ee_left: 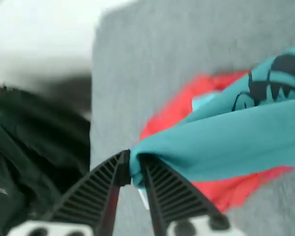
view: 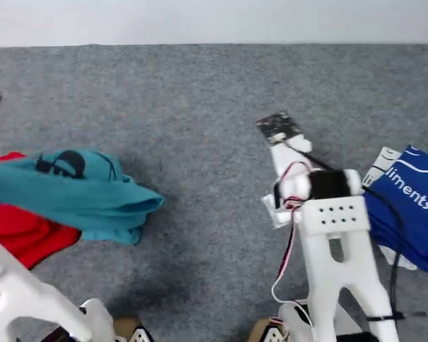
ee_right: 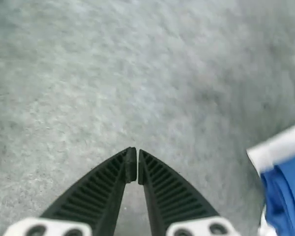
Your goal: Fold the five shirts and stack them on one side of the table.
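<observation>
Both closed: left gripper (ee_left: 133,169) on the teal shirt (ee_left: 226,142) (red shirt (ee_left: 173,114) beneath), right gripper (ee_right: 137,164) on nothing.

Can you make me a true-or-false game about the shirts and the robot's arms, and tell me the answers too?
1. The left gripper pinches the teal shirt. True.
2. The right gripper holds the blue shirt. False: its fingers are shut on nothing, above the bare grey table.
3. The teal shirt lies partly over the red shirt. True.
4. The blue shirt is stacked on the teal shirt. False: they lie apart, at opposite sides of the table.
</observation>
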Available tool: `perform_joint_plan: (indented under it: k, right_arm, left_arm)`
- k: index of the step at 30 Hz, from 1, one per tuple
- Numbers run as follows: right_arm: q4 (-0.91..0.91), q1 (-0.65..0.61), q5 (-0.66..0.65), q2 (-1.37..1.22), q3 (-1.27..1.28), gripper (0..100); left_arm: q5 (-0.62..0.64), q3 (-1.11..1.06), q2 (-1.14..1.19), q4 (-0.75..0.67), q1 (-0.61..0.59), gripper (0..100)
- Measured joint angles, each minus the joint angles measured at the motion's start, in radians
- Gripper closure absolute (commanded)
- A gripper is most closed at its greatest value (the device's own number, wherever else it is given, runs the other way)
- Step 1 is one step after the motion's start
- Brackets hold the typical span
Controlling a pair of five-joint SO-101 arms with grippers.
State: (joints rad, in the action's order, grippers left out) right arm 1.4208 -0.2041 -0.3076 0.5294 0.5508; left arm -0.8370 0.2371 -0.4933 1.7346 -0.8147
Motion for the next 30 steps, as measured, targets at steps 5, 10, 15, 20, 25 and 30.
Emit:
perform_joint_plan:
  k: [5, 10, 15, 20, 25, 30]
  right_arm:
    - [-0.02, -0.135, -0.006, -0.138, -0.035, 95.7]
    - [0.032, -0.259, -0.006, -0.325, -0.233, 79.7]
    - [0.083, -0.365, -0.006, -0.537, -0.454, 79.0]
    - [0.175, -0.387, -0.008, -0.695, -0.649, 80.0]
    - [0.292, -0.338, -0.009, -0.736, -0.733, 80.0]
    - [0.333, -0.238, -0.058, -0.736, -0.738, 80.0]
  left_arm:
    - [-0.051, -0.175, 0.0, 0.0, -0.031, 100]
    - [-0.055, -0.258, 0.002, 0.0, -0.035, 100]
    - [-0.058, -0.293, 0.002, 0.0, -0.035, 100]
    - [-0.058, -0.292, 0.002, 0.0, -0.035, 100]
    - [0.028, -0.14, 0.002, 0.0, -0.035, 100]
    - [0.141, 0.095, 0.002, 0.0, 0.048, 100]
